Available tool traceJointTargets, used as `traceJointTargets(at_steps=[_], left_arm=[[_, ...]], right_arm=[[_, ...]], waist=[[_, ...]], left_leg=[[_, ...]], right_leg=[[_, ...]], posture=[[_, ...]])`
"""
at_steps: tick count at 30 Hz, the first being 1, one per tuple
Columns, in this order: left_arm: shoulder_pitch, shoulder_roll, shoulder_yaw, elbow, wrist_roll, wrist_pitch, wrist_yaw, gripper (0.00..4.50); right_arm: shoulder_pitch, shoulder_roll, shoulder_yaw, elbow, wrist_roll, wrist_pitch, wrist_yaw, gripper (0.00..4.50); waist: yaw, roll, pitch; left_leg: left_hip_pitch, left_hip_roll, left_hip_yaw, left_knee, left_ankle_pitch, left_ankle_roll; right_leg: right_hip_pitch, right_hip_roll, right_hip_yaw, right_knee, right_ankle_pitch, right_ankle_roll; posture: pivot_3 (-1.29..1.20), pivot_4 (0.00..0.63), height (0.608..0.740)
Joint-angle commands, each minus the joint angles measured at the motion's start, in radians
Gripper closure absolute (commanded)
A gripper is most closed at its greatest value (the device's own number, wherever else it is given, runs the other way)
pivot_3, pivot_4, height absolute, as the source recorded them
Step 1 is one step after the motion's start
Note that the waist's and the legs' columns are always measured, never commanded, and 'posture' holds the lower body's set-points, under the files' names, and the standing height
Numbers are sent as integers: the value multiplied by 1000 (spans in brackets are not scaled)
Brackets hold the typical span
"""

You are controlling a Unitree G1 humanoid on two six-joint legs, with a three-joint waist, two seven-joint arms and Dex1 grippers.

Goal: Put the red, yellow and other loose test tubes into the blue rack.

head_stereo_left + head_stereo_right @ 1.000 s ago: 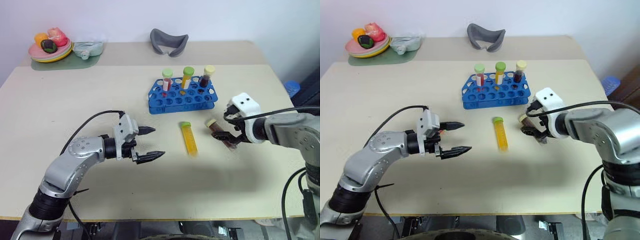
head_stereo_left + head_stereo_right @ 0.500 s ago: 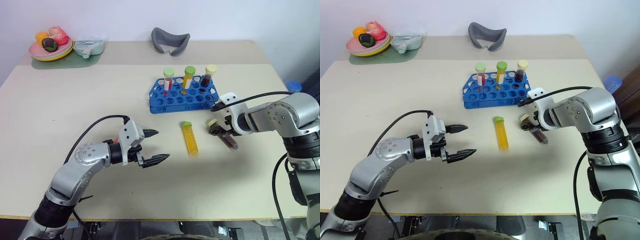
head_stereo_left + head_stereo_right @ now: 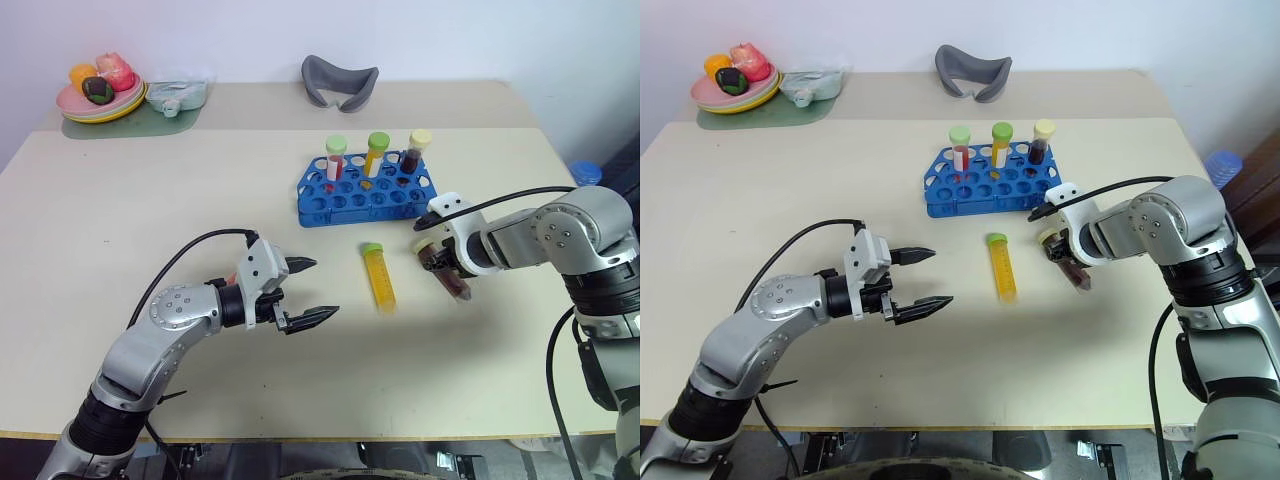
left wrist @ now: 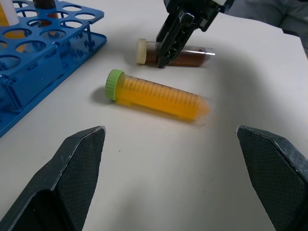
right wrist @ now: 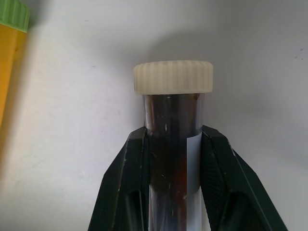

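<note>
The blue rack (image 3: 365, 197) stands right of the table's middle with three capped tubes upright in its back row: red (image 3: 334, 162), yellow-orange (image 3: 374, 153) and dark (image 3: 415, 150). Two loose test tubes lie in front of it. The yellow one with a green cap (image 3: 379, 279) lies free. The dark brown one with a pale cap (image 3: 447, 275) lies on the table with my right gripper (image 3: 438, 262) shut on it just below the cap (image 5: 173, 77), its fingers (image 5: 134, 168) pressing both sides. My left gripper (image 3: 322, 288) hovers open left of the yellow tube (image 4: 159, 98).
A plate of toy food (image 3: 98, 92) on a green mat and a pale lidded dish (image 3: 176, 97) sit at the back left. A grey curved object (image 3: 339, 80) lies at the back middle. A blue object (image 3: 585, 172) stands beyond the table's right edge.
My right gripper has come down over the dark brown tube and shut on it. The left gripper stays open in place.
</note>
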Motion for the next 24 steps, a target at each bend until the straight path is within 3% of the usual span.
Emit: traceJointTargets(at_steps=[1, 3, 5, 10, 14, 19, 24], left_arm=[[-10, 2, 25, -15, -7, -24, -10, 0], [-11, 2, 23, -8, -3, -29, -13, 0], [-10, 1, 23, -1, 4, -36, -13, 0], [16, -1, 52, 10, 17, -56, 13, 0], [20, -52, 92, 54, 23, -83, 74, 0], [-29, -125, 96, 163, 75, -159, 126, 0], [-62, -152, 98, 199, 78, -185, 124, 0]], right_arm=[[-13, -2, -51, -22, 7, 6, -32, 3689], [-9, 1, -65, -24, 16, 6, -45, 3689], [1, 42, -170, -85, -9, -4, -53, 3689], [85, 92, -341, -286, -82, -258, 8, 3689], [200, 310, -489, -373, -172, -502, -114, 3689], [317, 411, -293, -344, -529, -925, -126, 3689], [323, 553, -287, -162, -672, -1222, -130, 3689]], waist=[[0, 0, 0], [0, 0, 0], [-1, 0, 0], [1, 0, 0], [1, -1, -1], [-1, 0, -1], [-6, 1, -1]], left_leg=[[0, 0, 0, 0, 0, 0], [0, 0, 0, 0, 0, 0], [0, 0, 0, 0, 0, 0], [-2, 0, 0, 0, 0, 0], [-1, 0, 0, 0, 0, 0], [-1, 0, 0, 0, 1, -2], [-1, 0, 0, -1, 2, -3]], right_leg=[[0, 0, 0, 0, 0, 0], [0, 0, 0, 0, 0, 0], [0, 0, 0, 0, 0, 0], [-3, 0, 0, 1, 0, 0], [-2, 0, 0, 1, 0, 0], [-2, 0, 0, 2, 0, 0], [-3, 0, 0, 4, 0, 0]], posture=[[0, 150, 740], [0, 150, 740], [0, 150, 740], [0, 150, 740], [0, 150, 740], [0, 150, 740], [0, 150, 740]])
